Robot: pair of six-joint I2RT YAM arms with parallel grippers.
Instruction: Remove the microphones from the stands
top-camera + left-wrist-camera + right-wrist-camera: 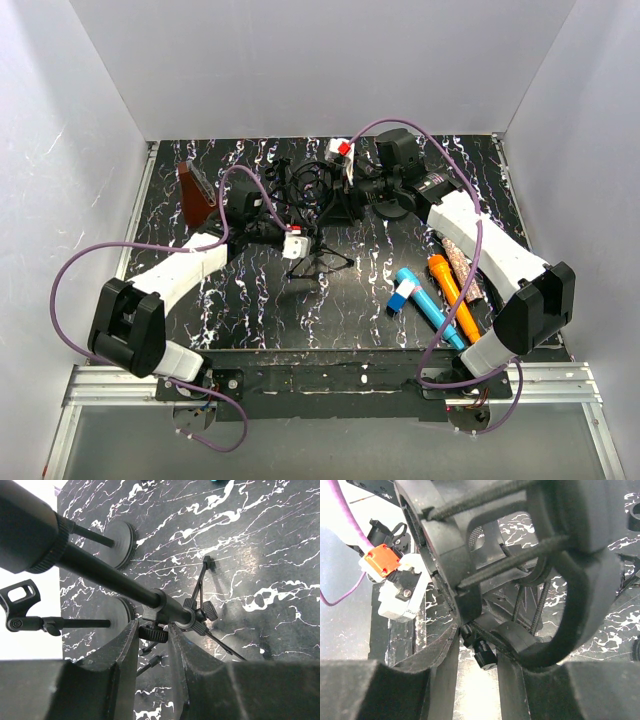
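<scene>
Left of the black tripod microphone stand [115, 582]: the left gripper [152, 630] straddles the boom joint. Its fingers are drawn in close on either side of the small locking knob [153, 633]. We read this as clamped on the stand to steady it.

At the stand's head sits the black ring-shaped shock mount with elastic cords [580, 605]. The microphone, a dark body with a mesh grille [479, 532], rests inside it. It is not yet freed.

Right of the stand: the right gripper [477, 640] is pushed up under the mount. Its fingers flank the base of the ring. Whether they bear on it or stand slightly apart we cannot tell.

Further right of the stand, a blue marker-like tube [420, 300] and an orange one [452, 295] lie on the black marbled table [360, 300].

Risks, as we judge them:
- A pull on the mount rather than the microphone would drag the stand over.
- A slip of the left hold on the knob would let the boom swing.
- The cords could snag the microphone body.
</scene>
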